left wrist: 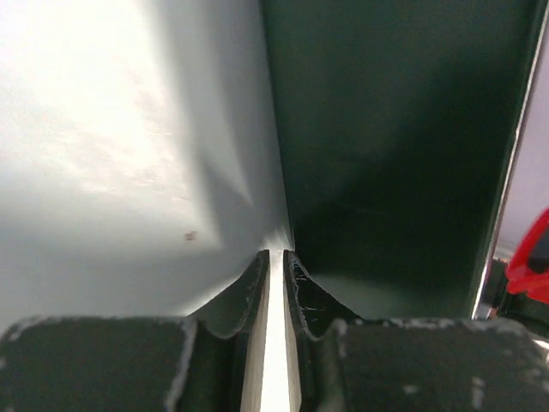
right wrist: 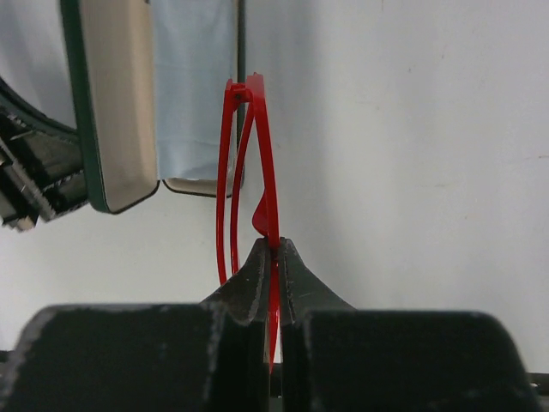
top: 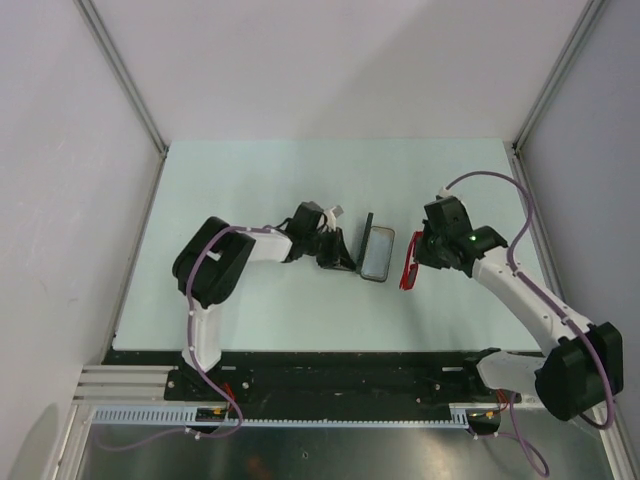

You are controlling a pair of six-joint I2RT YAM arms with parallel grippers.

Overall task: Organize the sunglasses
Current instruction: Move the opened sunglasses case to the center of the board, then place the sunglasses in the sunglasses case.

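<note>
The red sunglasses [top: 407, 273] hang folded from my right gripper [top: 416, 258], just right of the open black case [top: 377, 254]. In the right wrist view my right gripper [right wrist: 276, 246] is shut on the frame of the sunglasses [right wrist: 260, 146], whose thin arms point away toward the case [right wrist: 111, 103]. A pale blue cloth [right wrist: 194, 86] lies in the case. My left gripper [top: 345, 260] is at the case's left side. In the left wrist view my left gripper [left wrist: 276, 254] is slightly open beside the lid of the case [left wrist: 395, 129], and the sunglasses [left wrist: 532, 262] show at the far right.
The pale table [top: 250, 190] is bounded by grey walls on three sides, with metal posts at the back corners. The black rail carrying both arm bases [top: 340, 375] runs along the near edge.
</note>
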